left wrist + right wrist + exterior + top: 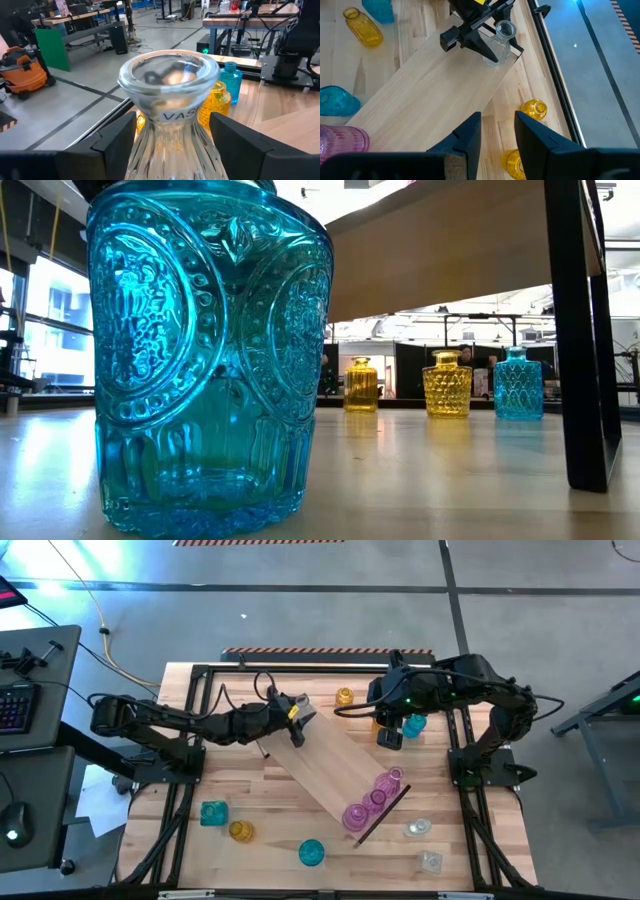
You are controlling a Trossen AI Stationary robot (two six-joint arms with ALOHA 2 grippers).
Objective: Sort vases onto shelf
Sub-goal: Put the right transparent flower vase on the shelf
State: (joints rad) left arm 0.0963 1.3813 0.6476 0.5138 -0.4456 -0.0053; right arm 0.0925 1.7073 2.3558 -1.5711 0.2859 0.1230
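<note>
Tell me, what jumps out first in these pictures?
The long wooden shelf lies slanted across the table, with pink vases clustered at one end. At its other end the left gripper straddles a clear vase. A teal vase looms huge in the low view.

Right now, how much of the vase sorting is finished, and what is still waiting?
Done: pink vases stand grouped at one end of the shelf. In hand: the left claw is around a clear vase at the other end. Left: teal, yellow and clear vases on the table. The right claw hovers empty.
</note>
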